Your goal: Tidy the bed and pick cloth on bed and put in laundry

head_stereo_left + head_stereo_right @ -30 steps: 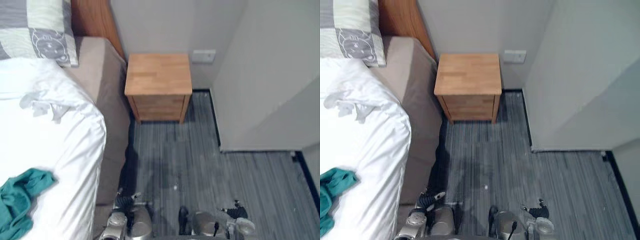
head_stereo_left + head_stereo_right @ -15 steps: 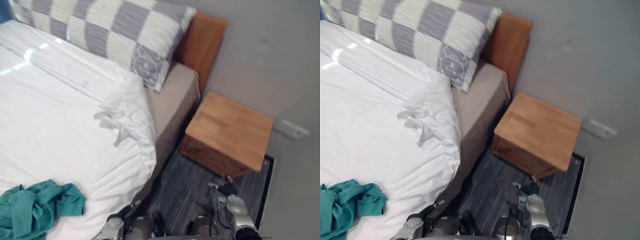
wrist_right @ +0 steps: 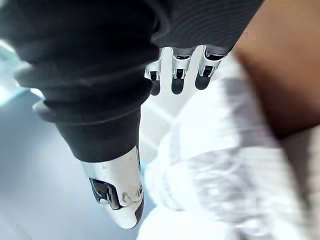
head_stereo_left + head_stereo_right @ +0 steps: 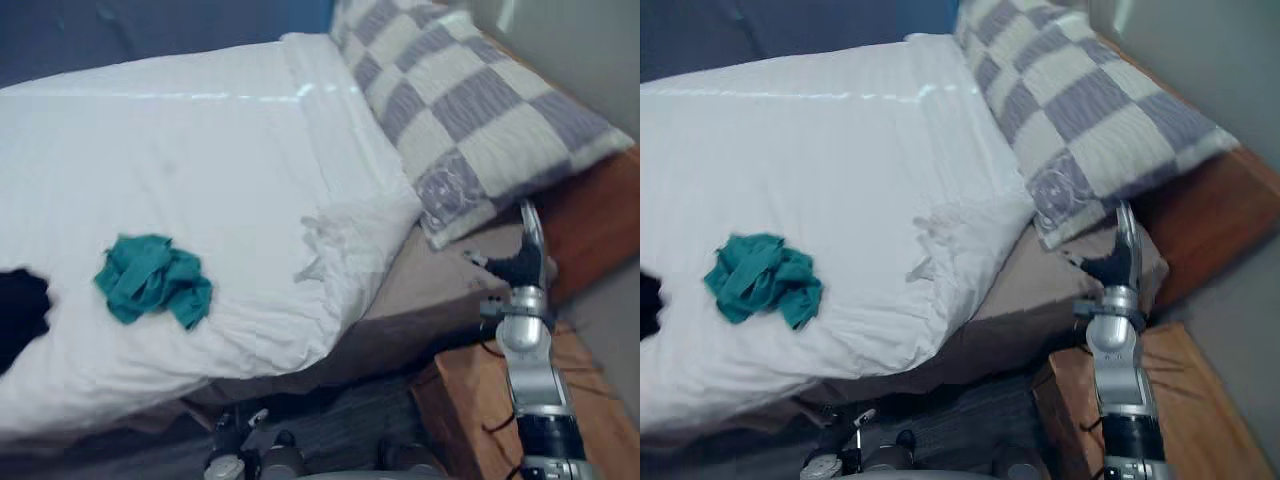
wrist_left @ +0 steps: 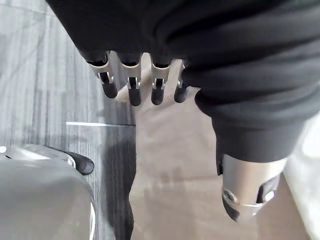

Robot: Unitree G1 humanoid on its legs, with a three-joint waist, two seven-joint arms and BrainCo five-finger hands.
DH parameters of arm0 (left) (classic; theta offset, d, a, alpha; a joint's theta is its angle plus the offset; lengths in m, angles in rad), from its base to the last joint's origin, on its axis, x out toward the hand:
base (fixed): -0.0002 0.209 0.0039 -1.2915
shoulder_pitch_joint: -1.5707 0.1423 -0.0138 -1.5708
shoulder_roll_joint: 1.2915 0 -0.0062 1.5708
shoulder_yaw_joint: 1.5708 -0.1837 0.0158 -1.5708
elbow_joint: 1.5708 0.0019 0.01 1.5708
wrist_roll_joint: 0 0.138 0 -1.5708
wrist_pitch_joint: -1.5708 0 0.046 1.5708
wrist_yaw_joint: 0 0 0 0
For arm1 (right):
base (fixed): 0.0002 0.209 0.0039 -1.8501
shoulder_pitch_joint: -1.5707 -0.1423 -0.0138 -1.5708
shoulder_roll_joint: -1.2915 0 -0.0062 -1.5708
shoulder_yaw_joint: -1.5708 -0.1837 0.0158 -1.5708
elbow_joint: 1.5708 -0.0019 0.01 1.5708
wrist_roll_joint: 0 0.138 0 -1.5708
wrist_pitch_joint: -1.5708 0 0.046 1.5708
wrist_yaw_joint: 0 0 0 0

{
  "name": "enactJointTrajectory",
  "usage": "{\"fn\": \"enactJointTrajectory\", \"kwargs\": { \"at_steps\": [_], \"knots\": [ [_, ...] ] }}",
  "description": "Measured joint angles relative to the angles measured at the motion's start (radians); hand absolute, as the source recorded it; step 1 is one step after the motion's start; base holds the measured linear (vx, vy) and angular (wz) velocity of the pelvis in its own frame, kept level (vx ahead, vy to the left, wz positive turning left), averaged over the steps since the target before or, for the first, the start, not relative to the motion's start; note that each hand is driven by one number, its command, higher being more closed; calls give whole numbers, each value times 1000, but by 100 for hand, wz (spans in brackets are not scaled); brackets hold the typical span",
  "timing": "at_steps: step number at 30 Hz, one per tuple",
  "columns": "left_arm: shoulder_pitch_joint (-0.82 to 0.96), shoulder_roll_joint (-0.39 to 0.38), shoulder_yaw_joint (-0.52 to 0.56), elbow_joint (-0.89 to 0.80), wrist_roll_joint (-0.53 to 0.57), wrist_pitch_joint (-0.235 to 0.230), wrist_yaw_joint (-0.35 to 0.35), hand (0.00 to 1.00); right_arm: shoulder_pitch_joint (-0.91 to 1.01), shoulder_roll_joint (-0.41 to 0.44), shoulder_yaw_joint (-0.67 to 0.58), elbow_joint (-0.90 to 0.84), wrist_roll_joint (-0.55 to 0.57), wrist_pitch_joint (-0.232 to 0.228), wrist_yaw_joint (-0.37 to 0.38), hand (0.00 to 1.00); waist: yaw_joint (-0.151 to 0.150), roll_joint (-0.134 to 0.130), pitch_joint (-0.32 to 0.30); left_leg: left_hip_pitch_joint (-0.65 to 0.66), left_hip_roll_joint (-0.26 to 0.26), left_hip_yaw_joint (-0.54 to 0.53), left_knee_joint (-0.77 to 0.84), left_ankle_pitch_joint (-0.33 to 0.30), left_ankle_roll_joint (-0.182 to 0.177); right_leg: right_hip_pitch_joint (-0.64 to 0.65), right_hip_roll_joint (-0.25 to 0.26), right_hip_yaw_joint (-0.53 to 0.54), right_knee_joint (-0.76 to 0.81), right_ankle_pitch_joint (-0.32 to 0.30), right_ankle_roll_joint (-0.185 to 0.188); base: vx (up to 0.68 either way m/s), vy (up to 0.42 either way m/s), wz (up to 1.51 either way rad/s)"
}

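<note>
A crumpled teal cloth (image 4: 150, 281) lies on the white duvet (image 4: 210, 140) near the bed's near edge. At the view's left edge a black cloth (image 4: 18, 312) lies on the same duvet. My right hand (image 4: 526, 262) is raised over the bare tan mattress corner (image 4: 425, 295), just below the checked pillow (image 4: 480, 110), far to the right of both cloths. It is open, fingers straight and holding nothing, as the right wrist view (image 3: 173, 75) confirms. My left hand (image 5: 131, 85) hangs low beside the bed's tan side, open and empty.
A wooden nightstand (image 4: 475, 410) stands under my right forearm, beside the bed. The wooden headboard (image 4: 590, 215) rises behind the pillow. The duvet's top corner (image 4: 330, 240) is rumpled and folded. Grey striped floor (image 5: 45, 100) runs along the bed's side.
The camera has swung left onto the bed, bringing the black cloth into view. My right hand has risen from low by the floor to above the mattress corner.
</note>
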Motion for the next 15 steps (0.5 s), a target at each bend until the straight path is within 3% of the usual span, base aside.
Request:
{"fn": "enactJointTrajectory", "kwargs": {
  "at_steps": [1, 2, 3, 4, 5, 8, 9, 10, 11, 12, 15],
  "knots": [
    [0, 0, 20, 0, 0, 3, -2, 0, -24, 1, 29, 2, 0, -1, 1, 0, -3, -1, 3, -12, 18, 122, 14, -6, 55, 9, -15, -45, -21, 9, -15, -78, -83, 110],
    [0, 1, 32, -2, 0, 3, -2, 0, -33, 3, 49, 9, 0, -1, 2, 0, -1, -2, 8, -24, 35, 216, 47, -20, 88, 15, -24, -66, -26, 12, -21, -82, -19, 101],
    [6, 10, 46, -2, 8, 10, -2, 0, -46, -3, 89, 29, 0, 3, 7, 0, 2, -1, 9, -45, 75, 380, 152, -43, 124, 22, -44, -102, -25, 12, -21, -61, -8, 68],
    [10, 11, 45, -2, 12, 11, -2, 0, -50, -6, 96, 32, 0, 3, 9, 0, 2, 2, 11, -46, 82, 405, 175, -46, 127, 24, -47, -109, -26, 11, -20, -82, 35, 77],
    [26, 16, 39, -2, 25, 17, -3, 0, -74, -22, 119, 50, 0, 6, 19, 0, -1, 33, 15, -53, 83, 451, 192, -57, 124, 24, -47, -126, -11, -6, -3, -138, 101, 55],
    [60, 34, 2, -1, 50, 34, -6, 0, -197, -96, 152, 112, 0, 10, 24, 0, -4, 38, 42, -114, 15, 417, 85, -42, 88, -40, -86, -138, -15, -11, 13, -162, 134, 70],
    [57, 46, -22, -1, 50, 33, -8, 0, -266, -138, 152, 157, 3, 14, 24, 0, -12, 24, 56, -111, -25, 449, -9, -30, 92, -79, -124, -132, -51, 12, 9, -90, 112, 102],
    [50, 50, -29, -2, 50, 32, -11, 0, -302, -159, 152, 179, 3, 15, 24, 0, -17, 26, 72, -123, -27, 467, -15, -21, 98, -90, -132, -139, -57, 17, 11, -58, 96, 86],
    [36, 55, -50, -2, 50, 32, -20, 0, -394, -209, 153, 239, 6, 20, 25, 0, -14, 61, 117, -144, -10, 480, -28, 50, 81, -116, -120, -148, -32, 24, 18, -120, 113, 49],
    [19, 68, -67, -3, 49, 29, -21, 0, -460, -234, 153, 276, 16, 32, 23, 0, 0, 70, 148, -176, -18, 478, -53, 122, 92, -169, -128, -143, 10, 28, 21, -143, 112, 38],
    [-31, 100, -80, -22, 46, 18, -20, 0, -622, -262, 181, 385, 35, 37, 23, 0, 6, 65, 225, -244, -39, 477, -117, 199, 104, -266, -137, -143, 19, 63, 27, -81, 68, 20]
  ]
}}
